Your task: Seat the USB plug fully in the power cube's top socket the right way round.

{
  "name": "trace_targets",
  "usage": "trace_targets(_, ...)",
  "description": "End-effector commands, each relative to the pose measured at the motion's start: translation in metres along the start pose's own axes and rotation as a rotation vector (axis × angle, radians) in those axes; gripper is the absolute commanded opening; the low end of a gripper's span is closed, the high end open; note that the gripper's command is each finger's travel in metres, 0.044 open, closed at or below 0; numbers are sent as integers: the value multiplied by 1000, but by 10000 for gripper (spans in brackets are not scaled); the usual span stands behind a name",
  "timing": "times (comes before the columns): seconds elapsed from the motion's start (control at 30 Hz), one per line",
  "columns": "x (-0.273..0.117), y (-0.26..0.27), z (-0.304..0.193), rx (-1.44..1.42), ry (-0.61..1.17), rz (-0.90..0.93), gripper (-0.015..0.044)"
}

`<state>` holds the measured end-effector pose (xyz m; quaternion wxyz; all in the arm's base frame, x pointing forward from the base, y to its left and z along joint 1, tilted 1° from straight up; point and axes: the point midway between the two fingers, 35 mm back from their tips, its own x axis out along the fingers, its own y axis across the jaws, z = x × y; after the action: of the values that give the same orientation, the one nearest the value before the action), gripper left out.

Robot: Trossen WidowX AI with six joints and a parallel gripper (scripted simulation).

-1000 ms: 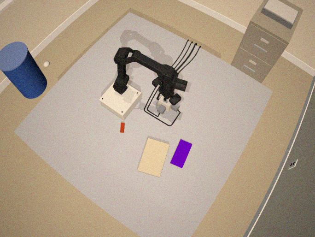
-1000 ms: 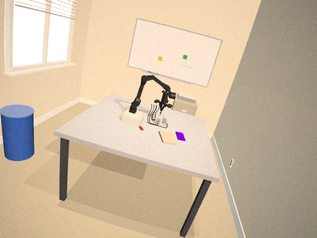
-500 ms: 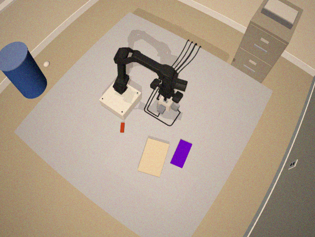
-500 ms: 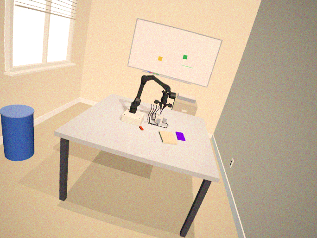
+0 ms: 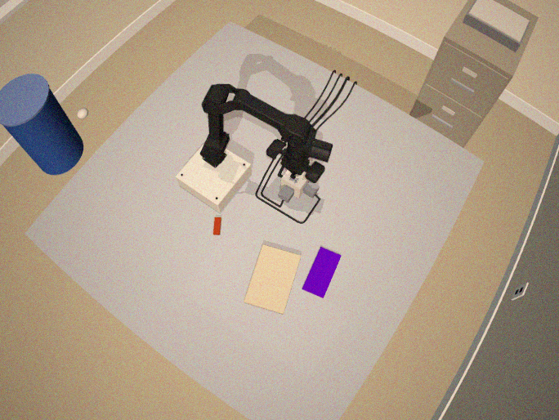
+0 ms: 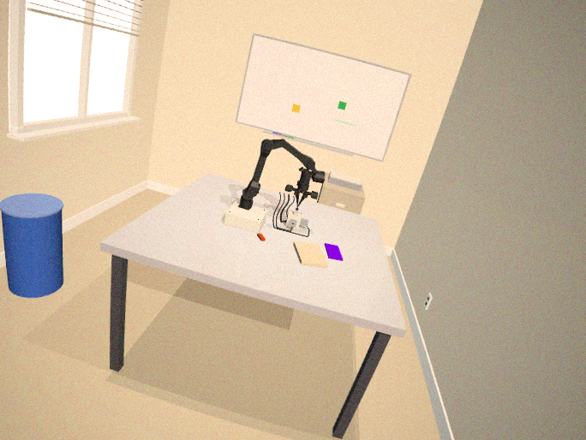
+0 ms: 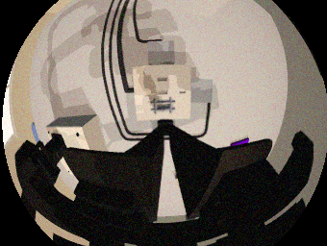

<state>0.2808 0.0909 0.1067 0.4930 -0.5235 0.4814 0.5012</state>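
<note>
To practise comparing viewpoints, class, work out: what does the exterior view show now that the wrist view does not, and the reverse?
Only exterior: the whiteboard, the window, the red block and the table's dark legs.

Only wrist: the slots in the power cube's top face, too small to make out from the exterior.

Both: the power cube, black cables, the purple rectangle and the arm's pale base box.
</note>
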Motion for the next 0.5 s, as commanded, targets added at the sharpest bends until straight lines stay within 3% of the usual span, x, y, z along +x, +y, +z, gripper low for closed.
trace_targets(0.0,1,0,1,-2,-6,0,0)
trace_targets(0.47,2,0,2,-4,-17,0,0)
